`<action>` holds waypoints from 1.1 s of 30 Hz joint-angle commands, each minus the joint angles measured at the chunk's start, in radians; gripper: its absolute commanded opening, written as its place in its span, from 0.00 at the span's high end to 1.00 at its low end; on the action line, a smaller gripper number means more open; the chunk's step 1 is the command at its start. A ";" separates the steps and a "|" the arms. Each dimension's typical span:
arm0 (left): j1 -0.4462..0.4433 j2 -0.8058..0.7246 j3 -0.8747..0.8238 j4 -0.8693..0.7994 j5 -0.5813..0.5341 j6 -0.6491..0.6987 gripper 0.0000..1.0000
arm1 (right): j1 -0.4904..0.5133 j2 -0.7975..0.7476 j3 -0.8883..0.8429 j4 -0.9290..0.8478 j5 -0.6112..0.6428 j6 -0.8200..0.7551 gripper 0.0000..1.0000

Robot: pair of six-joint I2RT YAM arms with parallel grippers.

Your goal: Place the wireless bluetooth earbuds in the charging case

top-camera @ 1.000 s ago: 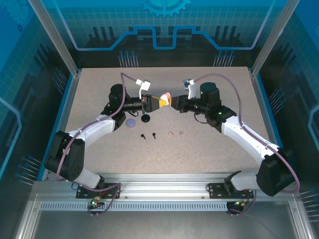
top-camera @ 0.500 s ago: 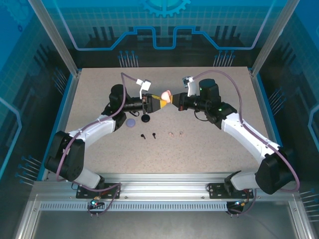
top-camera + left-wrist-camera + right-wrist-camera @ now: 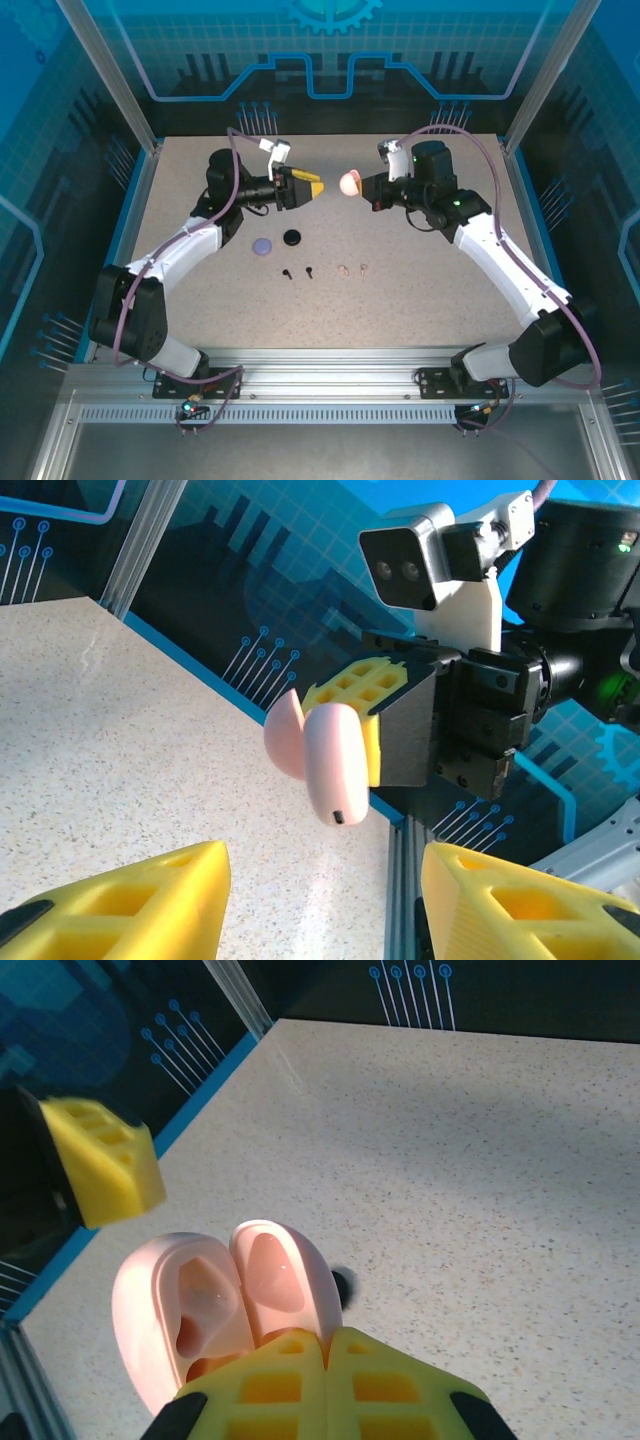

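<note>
Lying nearest the arm bases, in the lower middle of the top view, four tiny stemmed earbuds form a loose row on the speckled table: the black earbuds to the left and the pale pink earbuds to the right, the two pairs a little apart and well clear of both grippers. Just beyond them, left of centre, a round purple case and a round black case sit near each other on the table. Farther up, above the table's middle, the two grippers face each other across a gap. The left gripper, at centre left, has its yellow fingers spread with nothing between them; in its wrist view they stand in the lower left and lower right corners. The right gripper, at centre right, is clamped on the pink charging case and holds it lifted off the table. Its own wrist view shows the yellow fingers pressed together at the bottom edge, pinching the case's lower part. The case is hinged open, its two halves splayed and their moulded hollows turned toward that camera. Behind everything stands the blue-lit back panel.
</note>
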 commanded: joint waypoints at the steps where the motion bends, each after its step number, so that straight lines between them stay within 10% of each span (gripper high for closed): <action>1: 0.004 0.024 0.103 -0.235 0.048 0.194 0.44 | -0.016 0.028 0.062 -0.088 0.002 -0.134 1.00; 10: 0.004 0.129 0.325 -0.665 0.119 0.487 0.44 | -0.020 0.092 0.134 -0.195 -0.036 -0.357 1.00; 33: -0.037 0.282 0.509 -1.057 0.187 0.755 0.44 | 0.047 0.200 0.219 -0.240 -0.060 -0.401 1.00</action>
